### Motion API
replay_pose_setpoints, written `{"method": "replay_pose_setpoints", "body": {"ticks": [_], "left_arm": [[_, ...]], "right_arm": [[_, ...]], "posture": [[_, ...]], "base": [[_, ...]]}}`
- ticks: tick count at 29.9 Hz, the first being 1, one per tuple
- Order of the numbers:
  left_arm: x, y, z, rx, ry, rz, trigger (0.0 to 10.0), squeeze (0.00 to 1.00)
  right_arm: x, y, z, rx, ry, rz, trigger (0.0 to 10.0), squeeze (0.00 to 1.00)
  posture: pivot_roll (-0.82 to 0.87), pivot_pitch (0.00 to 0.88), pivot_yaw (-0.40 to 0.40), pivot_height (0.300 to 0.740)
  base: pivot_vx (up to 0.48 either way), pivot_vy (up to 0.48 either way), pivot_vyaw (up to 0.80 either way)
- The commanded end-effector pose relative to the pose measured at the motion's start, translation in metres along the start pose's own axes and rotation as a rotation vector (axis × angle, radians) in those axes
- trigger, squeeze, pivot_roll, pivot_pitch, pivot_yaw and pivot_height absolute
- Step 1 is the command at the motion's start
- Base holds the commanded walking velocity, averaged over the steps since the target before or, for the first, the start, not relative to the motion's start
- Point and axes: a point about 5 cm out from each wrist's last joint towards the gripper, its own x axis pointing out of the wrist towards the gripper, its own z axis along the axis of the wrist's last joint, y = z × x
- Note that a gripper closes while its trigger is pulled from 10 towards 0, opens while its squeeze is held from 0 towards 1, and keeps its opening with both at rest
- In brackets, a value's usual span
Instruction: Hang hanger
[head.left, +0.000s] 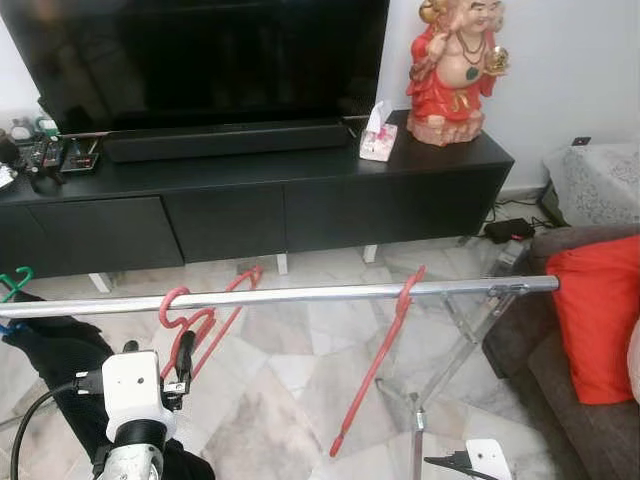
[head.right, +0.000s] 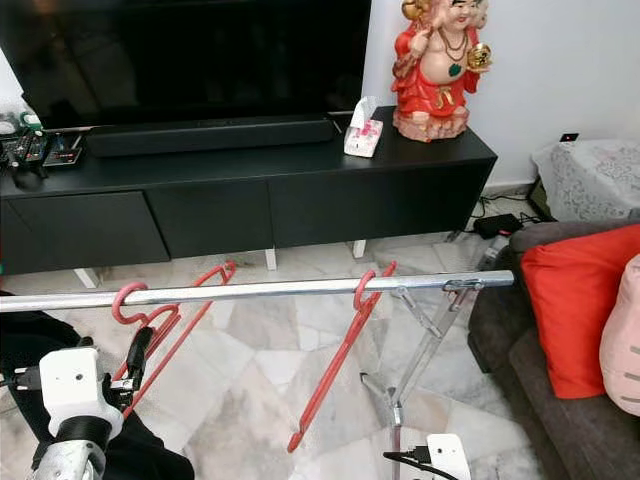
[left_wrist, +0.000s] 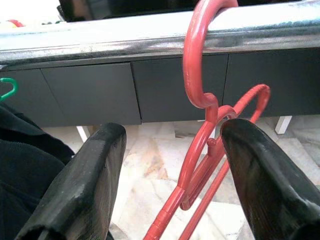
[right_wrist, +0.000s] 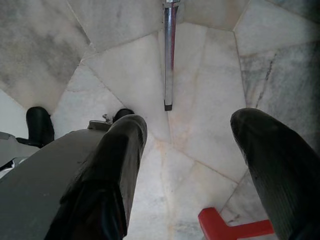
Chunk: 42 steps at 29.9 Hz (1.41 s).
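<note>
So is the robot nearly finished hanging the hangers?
Mostly, it looks like. Two red hangers already hook over the rail: the left hanger and the right hanger, which hangs tilted. In hand: the left gripper is open just below the left hanger's hook, holding nothing. The right gripper is open, pointing at the floor. Left: pulling the left arm clear.

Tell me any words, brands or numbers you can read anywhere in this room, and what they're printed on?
None can be read.
Tissue box: pink pattern, any print too small to make out.
TV and soundbar: no legible brand.
Items on the cabinet's far left: too blurred.
</note>
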Motion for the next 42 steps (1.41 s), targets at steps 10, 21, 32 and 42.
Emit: {"method": "replay_pose_setpoints", "body": {"ticks": [10, 21, 32, 42], "left_arm": [[0.002, -0.016, 0.002, 0.021, -0.027, -0.087, 10.0, 0.00], [0.001, -0.018, 0.001, 0.022, -0.025, -0.100, 10.0, 0.00], [0.001, -0.020, 0.000, 0.025, -0.025, -0.115, 10.0, 0.00], [0.001, -0.022, -0.001, 0.030, -0.023, -0.130, 10.0, 0.00]], "right_arm": [[-0.001, -0.003, -0.004, 0.008, 0.001, -0.011, 10.0, 0.00], [-0.001, -0.002, -0.006, 0.016, 0.002, -0.013, 10.0, 0.00], [-0.001, -0.002, -0.006, 0.018, 0.004, -0.011, 10.0, 0.00], [-0.001, -0.002, -0.007, 0.022, 0.004, -0.014, 10.0, 0.00]], "posture": [[-0.04, 0.000, -0.016, 0.740], [-0.04, 0.000, -0.012, 0.740], [-0.04, 0.000, -0.010, 0.740], [-0.04, 0.000, -0.011, 0.740]], "base": [[0.000, 0.000, 0.00], [0.000, 0.000, 0.00], [0.000, 0.000, 0.00], [0.000, 0.000, 0.00]]}}
